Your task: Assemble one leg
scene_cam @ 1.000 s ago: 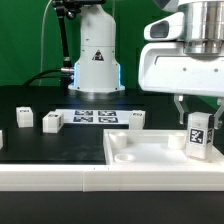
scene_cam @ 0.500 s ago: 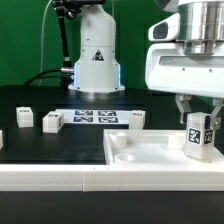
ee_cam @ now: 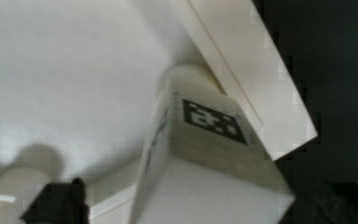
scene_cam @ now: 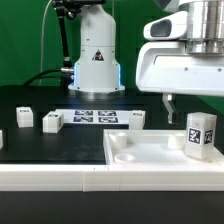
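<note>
I am working in a robotics lab, not a home or a shop. At twelve o'clock in the exterior view stands the arm's white base (scene_cam: 95, 55), marked with a warning triangle (scene_cam: 97, 57) and glowing blue at its foot. A plain green backdrop (scene_cam: 25, 40) fills the rear. The black table (scene_cam: 60, 145) carries the marker board (scene_cam: 97, 117) near the centre. Small white blocks (scene_cam: 52, 121) at nine o'clock bear printed square tags, as does the leg (scene_cam: 200, 135) at four o'clock. A dark cable (scene_cam: 45, 75) runs at ten o'clock.

Claw (scene_cam: 195, 103) with one finger beyond the exterior view's right edge
</note>
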`<control>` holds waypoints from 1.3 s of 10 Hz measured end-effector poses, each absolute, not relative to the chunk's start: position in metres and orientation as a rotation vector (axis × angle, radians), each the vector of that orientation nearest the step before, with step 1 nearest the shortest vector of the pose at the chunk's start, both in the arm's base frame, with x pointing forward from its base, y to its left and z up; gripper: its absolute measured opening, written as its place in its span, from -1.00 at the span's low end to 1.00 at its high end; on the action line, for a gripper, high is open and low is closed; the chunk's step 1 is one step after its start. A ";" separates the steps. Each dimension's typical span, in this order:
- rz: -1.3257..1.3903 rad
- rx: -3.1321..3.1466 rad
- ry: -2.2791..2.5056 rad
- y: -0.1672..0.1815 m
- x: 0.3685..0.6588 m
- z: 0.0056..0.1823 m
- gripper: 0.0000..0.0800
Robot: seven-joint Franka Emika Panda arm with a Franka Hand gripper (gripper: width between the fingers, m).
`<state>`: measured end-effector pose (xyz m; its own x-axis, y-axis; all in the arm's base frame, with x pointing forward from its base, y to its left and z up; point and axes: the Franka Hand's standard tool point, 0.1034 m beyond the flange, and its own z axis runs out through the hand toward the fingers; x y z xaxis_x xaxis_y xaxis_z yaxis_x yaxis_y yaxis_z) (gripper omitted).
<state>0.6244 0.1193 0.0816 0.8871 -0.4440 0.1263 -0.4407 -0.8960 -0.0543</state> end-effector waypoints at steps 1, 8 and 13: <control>-0.218 -3.060 0.578 0.120 0.625 0.082 0.62; -0.225 -3.145 -0.281 0.124 0.625 0.082 0.62; -0.222 -3.127 -0.651 0.121 0.626 0.083 0.62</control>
<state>0.6256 0.1210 0.0827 0.9078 0.4009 0.1231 0.3925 -0.9156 0.0873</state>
